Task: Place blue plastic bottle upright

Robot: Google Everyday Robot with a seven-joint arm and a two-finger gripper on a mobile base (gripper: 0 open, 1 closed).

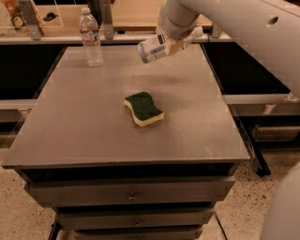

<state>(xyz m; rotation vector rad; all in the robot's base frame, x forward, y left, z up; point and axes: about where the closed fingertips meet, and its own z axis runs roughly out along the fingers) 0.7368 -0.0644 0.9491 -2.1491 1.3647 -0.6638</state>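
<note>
The blue plastic bottle, clear with a blue-and-white label and a white cap pointing up to the right, hangs tilted in the air above the far middle of the grey table. My gripper is shut on the bottle around its middle, and the white arm comes in from the upper right.
A second clear bottle with a pale reddish-white label stands upright at the table's far left. A green and yellow sponge lies in the middle of the table. A wooden counter runs behind; drawers face front.
</note>
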